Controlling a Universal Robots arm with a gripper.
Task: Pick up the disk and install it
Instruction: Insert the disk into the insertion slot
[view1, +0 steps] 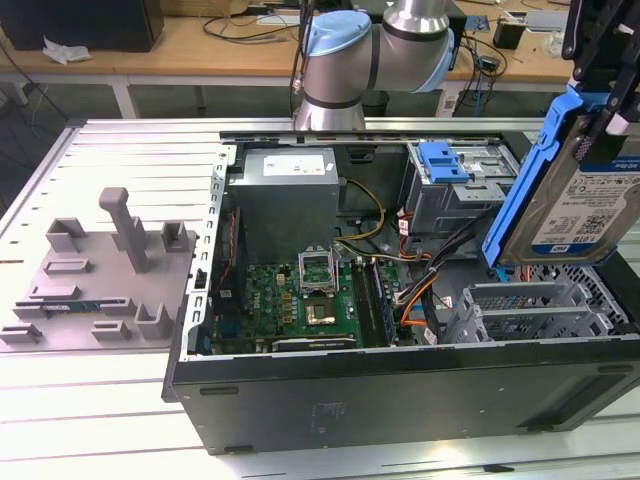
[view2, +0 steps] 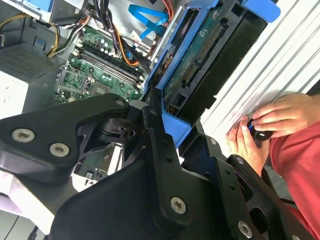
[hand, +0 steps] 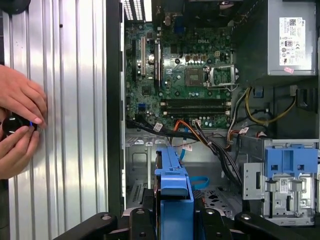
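End effector (view1: 603, 92) was clamped on the disk (view1: 585, 205), a flat rectangular silver hard drive with a white-and-blue label in a bright blue plastic carrier bracket. Black fingers gripped it at the upper end.

Disk hung in the air, tilted, label side facing the exterior camera. It was above the exterior view's right end of the open black computer case (view1: 400, 395), touching nothing else. It was not seated in the grey metal drive cage (view1: 455, 200); the cage, with its blue plastic latch (view1: 443, 160), sat just beside the disk toward the exterior view's left.

In the second wrist view the disk's green circuit-board underside (view2: 200, 55) showed, with the end effector (view2: 180, 132) closed over the bracket. The first wrist view had the disk (hand: 172, 182) edge-on over the case interior.

Case lay on its side on the ribbed metal counter (view1: 90, 410). Inside were a green motherboard (view1: 300, 295) and a grey box-shaped power supply (view1: 290, 190).

A person's hands (hand: 20, 102) rested on the counter beside the case, holding a small round black object (hand: 14, 125).

A grey fixture plate with upright blocks (view1: 110, 270) sat at the exterior view's left.
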